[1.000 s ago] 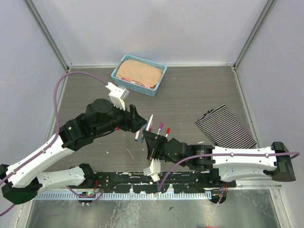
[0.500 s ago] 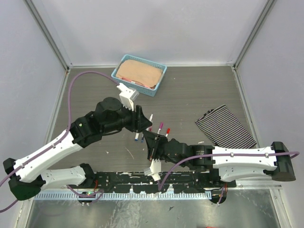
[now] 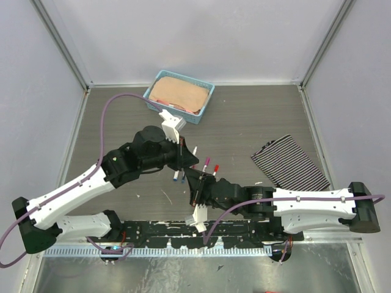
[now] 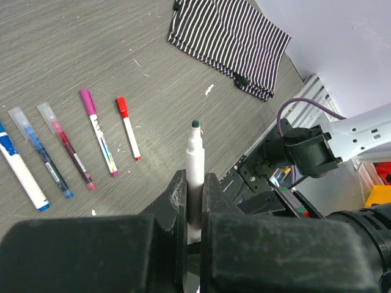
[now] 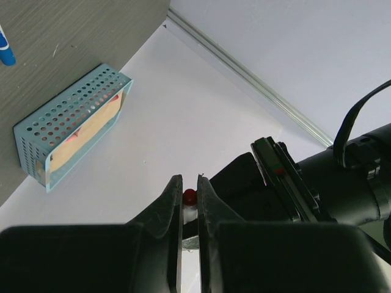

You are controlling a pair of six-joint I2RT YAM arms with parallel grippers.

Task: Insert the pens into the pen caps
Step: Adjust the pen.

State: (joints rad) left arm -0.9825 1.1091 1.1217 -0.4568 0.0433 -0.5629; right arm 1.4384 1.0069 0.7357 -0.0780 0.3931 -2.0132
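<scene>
Left jaws pinch a white pen (image 4: 195,165) — right jaws clamp its half-hidden red end (image 5: 190,196).

A basket (image 3: 174,114) stands at the back of the desk (image 3: 256,116), left of centre; a cloth (image 3: 290,163) lies towards the right edge, well apart from it; mid-desk, pens (image 4: 98,140) lie side by side in a row; the left gripper (image 4: 194,178) hangs over them, one pen (image 4: 194,149) clamped slantwise in it; the right gripper (image 3: 197,183) sits just in front, closed on the red end of the same pen.
</scene>
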